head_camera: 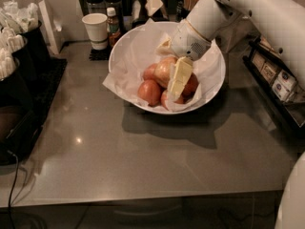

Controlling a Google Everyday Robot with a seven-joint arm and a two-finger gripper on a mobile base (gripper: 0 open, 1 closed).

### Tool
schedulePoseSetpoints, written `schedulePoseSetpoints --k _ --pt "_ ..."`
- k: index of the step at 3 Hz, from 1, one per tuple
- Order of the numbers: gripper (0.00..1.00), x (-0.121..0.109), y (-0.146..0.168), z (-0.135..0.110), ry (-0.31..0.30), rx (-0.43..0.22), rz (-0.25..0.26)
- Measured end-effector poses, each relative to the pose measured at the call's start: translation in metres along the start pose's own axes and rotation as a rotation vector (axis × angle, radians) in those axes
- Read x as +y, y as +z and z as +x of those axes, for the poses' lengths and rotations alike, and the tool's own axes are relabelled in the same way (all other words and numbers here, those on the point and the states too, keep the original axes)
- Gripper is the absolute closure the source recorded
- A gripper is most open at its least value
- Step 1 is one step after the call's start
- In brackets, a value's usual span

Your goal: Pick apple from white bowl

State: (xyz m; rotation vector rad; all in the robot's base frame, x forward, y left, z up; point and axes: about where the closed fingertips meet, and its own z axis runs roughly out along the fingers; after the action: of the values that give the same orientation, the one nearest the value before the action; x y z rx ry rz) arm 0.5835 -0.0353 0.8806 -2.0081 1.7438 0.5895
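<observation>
Gripper [177, 82] was down inside the white bowl [119, 46], at the far centre of the grey table [143, 151], arm entering from far right. It lay over the fruit pile, just right of the apple [163, 69]; it was fully open. The apple sat atop the pile among smaller red apples [149, 91] on crinkled paper. Paper cup [95, 27] and bottle [113, 25] stood far left of the bowl.

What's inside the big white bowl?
The wide glossy white bowl holds crinkled white paper, small red apples and one larger yellow-red apple. The gripper reaches in, hiding what lies beneath.
</observation>
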Motion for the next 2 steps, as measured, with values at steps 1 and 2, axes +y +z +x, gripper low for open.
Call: schedulePoseSetpoints --k 1,2 --pt "0.0 0.0 0.0001 0.0001 0.0 0.0 0.0" --pt "0.17 0.0 0.0002 0.0001 0.0 0.0 0.0"
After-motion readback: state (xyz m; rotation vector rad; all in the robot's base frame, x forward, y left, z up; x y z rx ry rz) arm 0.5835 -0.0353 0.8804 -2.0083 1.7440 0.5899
